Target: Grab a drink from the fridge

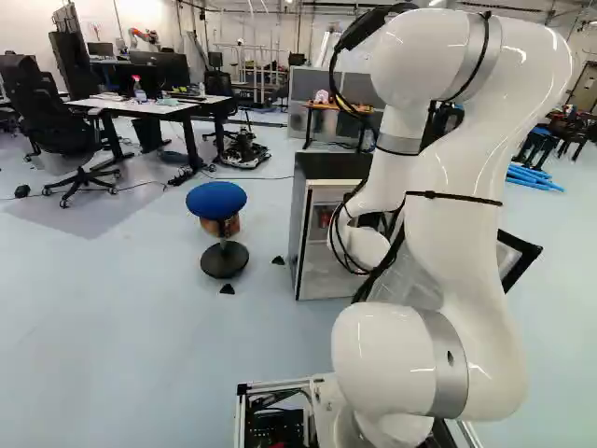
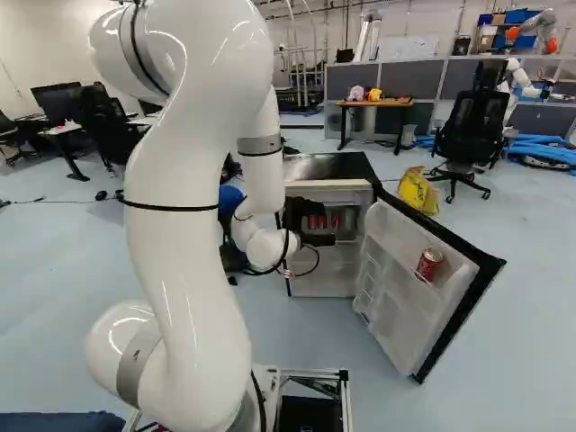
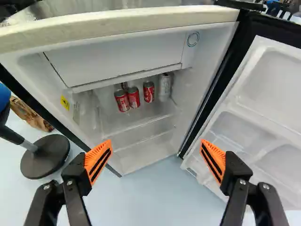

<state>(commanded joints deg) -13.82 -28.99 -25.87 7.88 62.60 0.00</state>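
Observation:
The gripper (image 2: 315, 236) is at the fridge's front in the right base view, largely hidden by the wrist. In the wrist view the gripper (image 3: 155, 159) stands wide open, nothing between its orange pads. Ahead of it is the open fridge (image 3: 134, 163). On its shelf (image 3: 127, 123) stand several cans: a red can (image 3: 122, 100), a second red can (image 3: 133, 97) right beside it, a third red can (image 3: 148, 92) and a silver-white can (image 3: 164, 86). Another red can (image 2: 429, 264) sits in the door rack in the right base view.
The fridge door (image 2: 414, 279) stands swung wide open, to the arm's right. A blue-topped stool (image 1: 216, 198) with a round black base is left of the fridge. Behind are a yellow bag (image 2: 418, 191), an office chair (image 2: 472, 126) and a desk (image 1: 154, 105). Another robot (image 2: 531, 36) stands far back.

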